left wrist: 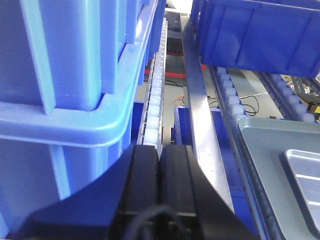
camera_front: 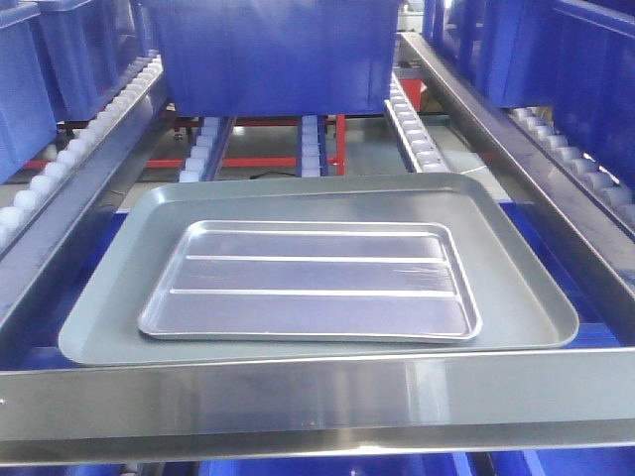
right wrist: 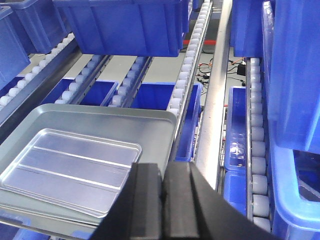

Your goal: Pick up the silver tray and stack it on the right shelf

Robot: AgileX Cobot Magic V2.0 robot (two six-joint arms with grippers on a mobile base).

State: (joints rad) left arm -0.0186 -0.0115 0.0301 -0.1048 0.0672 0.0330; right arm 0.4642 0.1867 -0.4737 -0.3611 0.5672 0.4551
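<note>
Both grippers, left gripper [left wrist: 159,165] and right gripper [right wrist: 162,185], pressed together, holding nothing. Shiny ribbed silver tray [right wrist: 70,167] sits left-ahead of right gripper, inside dull grey-green tray [right wrist: 150,125]. We should open first, pinch only its near rim.

Silver tray [camera_front: 313,283] inside larger tray [camera_front: 516,297]

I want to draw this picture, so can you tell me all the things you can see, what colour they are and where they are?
silver tray: one, shiny bare metal, lying inside the bigger tray.
large tray: one, dull grey-green, on the rack behind the front bar.
front bar: one, shiny steel, across the near edge.
roller rails: several, grey with white rollers, running away from the camera.
blue bins: several, blue plastic, behind and to both sides of the trays.
cables: a few, dark, on the floor below.
left gripper: one, black, shut, left of the trays.
right gripper: one, black, shut, right of the trays.
</note>
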